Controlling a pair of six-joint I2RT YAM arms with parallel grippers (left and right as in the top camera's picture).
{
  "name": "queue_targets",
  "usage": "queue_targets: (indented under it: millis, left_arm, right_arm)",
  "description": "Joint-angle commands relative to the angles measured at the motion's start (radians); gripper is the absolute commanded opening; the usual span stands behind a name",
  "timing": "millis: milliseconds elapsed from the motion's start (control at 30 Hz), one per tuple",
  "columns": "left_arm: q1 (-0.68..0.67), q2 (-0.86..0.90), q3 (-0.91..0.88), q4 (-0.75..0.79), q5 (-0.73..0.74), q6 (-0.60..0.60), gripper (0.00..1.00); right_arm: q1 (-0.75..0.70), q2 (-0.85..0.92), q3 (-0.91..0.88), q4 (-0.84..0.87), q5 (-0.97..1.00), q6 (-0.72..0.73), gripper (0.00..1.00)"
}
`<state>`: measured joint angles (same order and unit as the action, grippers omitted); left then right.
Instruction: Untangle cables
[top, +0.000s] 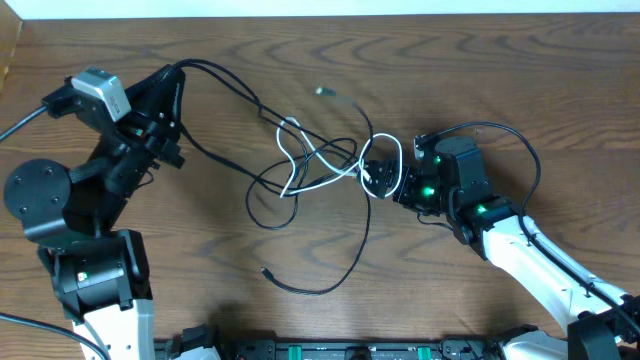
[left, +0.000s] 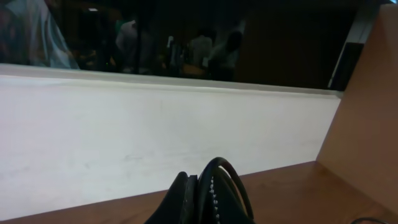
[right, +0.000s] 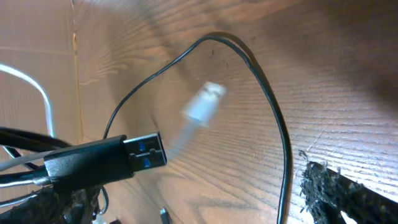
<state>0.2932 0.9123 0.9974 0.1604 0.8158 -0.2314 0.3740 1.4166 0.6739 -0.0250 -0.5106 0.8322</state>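
The cables (top: 320, 160) lie bunched mid-table: several thin black cords looped around one white cord (top: 335, 176). One black cord (top: 225, 78) runs left up to my left gripper (top: 170, 85), which is raised and shut on it; in the left wrist view the cord (left: 231, 180) loops out of the closed jaws (left: 200, 199). My right gripper (top: 385, 178) sits at the right edge of the bunch. In the right wrist view its jaws (right: 199, 205) are open, with a black USB plug (right: 124, 155) by the left finger and a black cord (right: 273, 118) arcing between the fingers. A white plug (right: 202, 109) hangs blurred.
A loose black cord end (top: 268, 272) lies toward the front of the wooden table (top: 520, 80). A small pale plug (top: 325, 92) lies toward the back. A white wall (left: 155, 130) borders the table's far edge.
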Motion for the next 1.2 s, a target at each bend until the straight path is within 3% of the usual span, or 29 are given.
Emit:
queue_targets:
  millis: [0, 233, 600, 667, 867, 933, 1000, 1167]
  left_arm:
    - [0.052, -0.021, 0.054, 0.028, -0.05, 0.008, 0.08]
    - [0.128, -0.02, 0.054, 0.02, -0.05, -0.042, 0.08]
    - [0.134, -0.02, 0.054, -0.029, -0.038, -0.089, 0.08]
    - [0.133, -0.019, 0.054, -0.031, 0.031, -0.089, 0.08]
    - [0.122, -0.009, 0.054, -0.033, 0.351, -0.092, 0.08]
    - [0.086, -0.005, 0.054, -0.033, 0.418, -0.158, 0.08]
    - [0.027, -0.003, 0.054, -0.033, 0.434, -0.217, 0.08]
    - [-0.132, -0.003, 0.054, -0.033, 0.429, -0.226, 0.08]
  right_arm:
    - [-0.006, 0.015, -0.015, -0.024, 0.052, -0.003, 0.99]
    - [-0.006, 0.015, -0.015, -0.055, 0.052, -0.003, 0.99]
    - [-0.006, 0.015, -0.015, -0.059, 0.02, -0.003, 0.99]
    - [-0.006, 0.015, -0.015, -0.039, -0.032, -0.01, 0.99]
    - [-0.005, 0.015, -0.015, 0.259, -0.275, -0.127, 0.99]
    - [0.014, 0.015, -0.015, 0.42, -0.311, -0.127, 0.99]
    - [0.046, 0.015, -0.015, 0.532, -0.282, -0.127, 0.99]
    - [0.14, 0.015, -0.015, 0.564, -0.147, -0.135, 0.99]
